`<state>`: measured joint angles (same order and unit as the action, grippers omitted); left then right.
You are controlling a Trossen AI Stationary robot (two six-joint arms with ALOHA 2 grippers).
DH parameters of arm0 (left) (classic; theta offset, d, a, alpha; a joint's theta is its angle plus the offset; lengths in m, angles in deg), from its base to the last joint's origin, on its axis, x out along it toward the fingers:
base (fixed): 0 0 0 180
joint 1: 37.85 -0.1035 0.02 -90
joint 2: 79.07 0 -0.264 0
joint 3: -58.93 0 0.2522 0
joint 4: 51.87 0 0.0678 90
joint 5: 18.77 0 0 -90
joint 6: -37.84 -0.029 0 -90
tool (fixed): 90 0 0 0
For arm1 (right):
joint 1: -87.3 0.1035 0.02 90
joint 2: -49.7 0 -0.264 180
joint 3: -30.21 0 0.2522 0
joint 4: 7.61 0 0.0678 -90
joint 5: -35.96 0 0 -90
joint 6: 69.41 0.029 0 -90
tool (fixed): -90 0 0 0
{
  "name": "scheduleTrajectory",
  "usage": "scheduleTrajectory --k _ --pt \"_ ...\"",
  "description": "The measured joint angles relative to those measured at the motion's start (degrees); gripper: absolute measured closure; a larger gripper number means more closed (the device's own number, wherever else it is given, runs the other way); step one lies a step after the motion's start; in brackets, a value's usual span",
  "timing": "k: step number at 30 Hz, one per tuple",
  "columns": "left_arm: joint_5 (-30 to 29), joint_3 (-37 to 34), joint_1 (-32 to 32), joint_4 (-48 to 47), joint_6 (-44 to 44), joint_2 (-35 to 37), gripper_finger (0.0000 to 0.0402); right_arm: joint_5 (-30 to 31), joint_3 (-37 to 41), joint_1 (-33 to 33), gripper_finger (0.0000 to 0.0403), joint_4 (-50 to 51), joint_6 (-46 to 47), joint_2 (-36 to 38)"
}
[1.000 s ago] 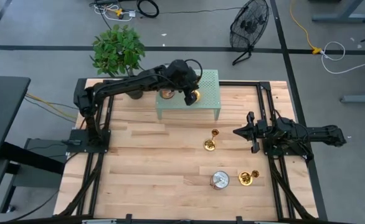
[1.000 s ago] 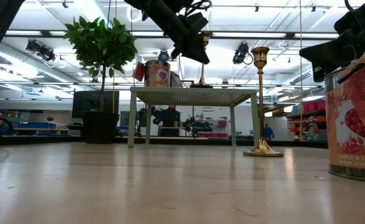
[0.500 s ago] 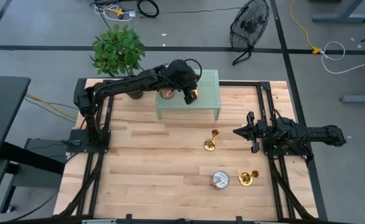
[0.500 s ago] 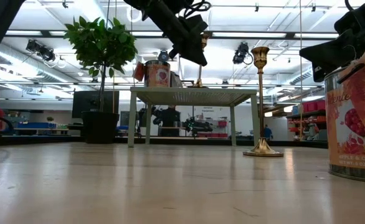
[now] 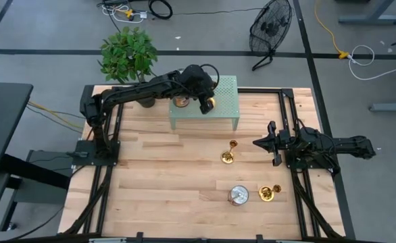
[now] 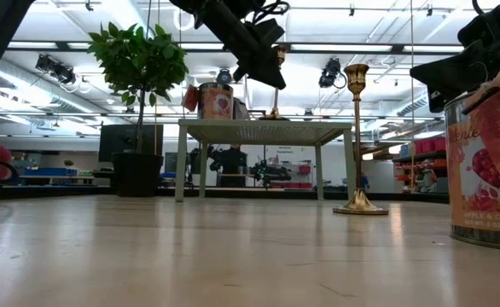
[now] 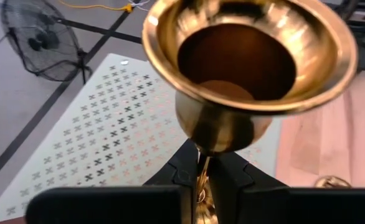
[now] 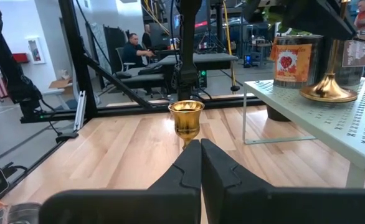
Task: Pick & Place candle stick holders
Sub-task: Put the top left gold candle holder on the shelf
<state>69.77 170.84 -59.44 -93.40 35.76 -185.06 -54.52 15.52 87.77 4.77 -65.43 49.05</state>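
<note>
A gold candle stick holder (image 7: 251, 56) stands on the green perforated stand (image 5: 226, 91) at the table's far side, with my left gripper (image 5: 207, 101) shut on it. Its flared base (image 8: 327, 92) appears to rest on the stand's top. Two more candle stick holders stand upright on the wood: one (image 5: 229, 154) mid-table, one (image 5: 269, 193) near the front right. My right gripper (image 5: 257, 143) waits shut at the right side, level, its fingertips (image 8: 200, 149) a short way from the mid-table holder's cup (image 8: 186, 117), touching nothing. My left gripper pinches the holder's thin stem (image 7: 202, 177) between its two fingers, just below the cup. The fingers come slanting down from the table's left and lie across the stem. The holder stays upright, its base (image 6: 275, 114) seemingly on the stand.
A copper-sided tin (image 5: 181, 101) sits on the stand beside the held holder. Another tin with a silver lid (image 5: 238, 196) stands near the front right holder. A potted plant (image 5: 127, 54) stands on the table's far left part. Black frame rails (image 5: 299, 196) run along both sides.
</note>
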Motion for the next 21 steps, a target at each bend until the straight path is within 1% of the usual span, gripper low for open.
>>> scheduleTrajectory --k 9,14,18,21 --pt "0.7 0.0 0.0 -0.2 0.0 0.0 0.0367 0.0 0.0 0.0 0.04 0.0 0.0 0.0" --pt "4.3 0.0 0.0 -0.9 -0.1 0.0 0.037 0.0 0.0 0.0 0.04 0.0 0.0 0.0" --pt "4.4 0.0 0.0 -1.1 -0.1 -0.7 0.0374 0.0 0.0 0.0 0.04 0.0 0.0 0.0" --pt "4.3 0.0 0.0 -0.5 -0.1 -1.4 0.0369 0.0 0.0 0.0 0.04 0.0 0.0 0.0"
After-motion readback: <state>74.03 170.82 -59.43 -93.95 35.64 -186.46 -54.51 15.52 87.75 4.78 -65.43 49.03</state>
